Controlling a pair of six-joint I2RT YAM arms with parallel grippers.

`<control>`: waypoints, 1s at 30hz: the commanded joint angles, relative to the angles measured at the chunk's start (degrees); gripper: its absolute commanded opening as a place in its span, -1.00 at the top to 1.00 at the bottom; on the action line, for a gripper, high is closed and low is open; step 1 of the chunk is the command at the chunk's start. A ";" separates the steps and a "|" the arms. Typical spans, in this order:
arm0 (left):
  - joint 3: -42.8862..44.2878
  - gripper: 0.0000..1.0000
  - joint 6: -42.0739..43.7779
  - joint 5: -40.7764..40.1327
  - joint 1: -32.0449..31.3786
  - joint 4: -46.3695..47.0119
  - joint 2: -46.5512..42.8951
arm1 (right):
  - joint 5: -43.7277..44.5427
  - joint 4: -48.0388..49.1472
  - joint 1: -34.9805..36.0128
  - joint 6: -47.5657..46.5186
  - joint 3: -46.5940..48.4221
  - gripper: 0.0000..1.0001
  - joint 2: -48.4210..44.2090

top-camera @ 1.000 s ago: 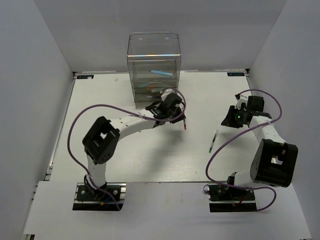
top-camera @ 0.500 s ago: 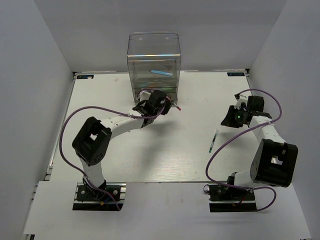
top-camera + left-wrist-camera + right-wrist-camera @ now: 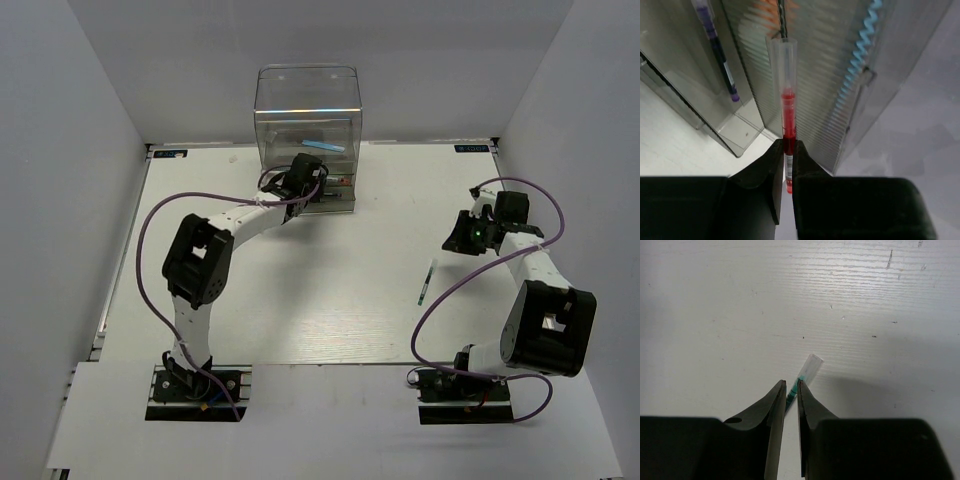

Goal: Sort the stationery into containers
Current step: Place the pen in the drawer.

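Note:
My left gripper (image 3: 788, 142) is shut on a red pen (image 3: 788, 110) with a clear cap, which points at the ribbed front of the clear drawer unit (image 3: 820, 75). From above, that gripper (image 3: 318, 182) is up against the lower drawers of the unit (image 3: 307, 90). A light blue pen (image 3: 325, 146) lies in an upper drawer, and a dark blue pen (image 3: 720, 50) lies in another. My right gripper (image 3: 462, 240) hovers at the right, its jaws a narrow gap apart with nothing in them. Beyond its tips (image 3: 791, 384), a teal pen (image 3: 809, 367) lies on the table (image 3: 426, 282).
White walls close in the white table (image 3: 250, 310) on three sides. Purple cables loop over both arms. An orange shape (image 3: 780, 5) shows through the drawer's ribbed plastic.
My left arm has swung from the table's middle back to the drawer unit, carrying the red pen up to its front. The right arm has not moved.

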 commanded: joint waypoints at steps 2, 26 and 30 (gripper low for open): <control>4.52 1.00 -3.36 -1.53 1.65 -7.27 1.60 | -0.58 1.28 0.04 -1.03 -0.18 0.57 -2.09; 7.00 -0.01 -4.42 0.75 3.85 -13.69 4.33 | -5.39 -0.39 0.39 -3.05 0.08 0.30 -1.57; 3.57 -0.06 -2.93 2.69 3.85 -11.15 2.14 | -8.14 -2.06 1.44 -4.46 0.17 0.21 -0.42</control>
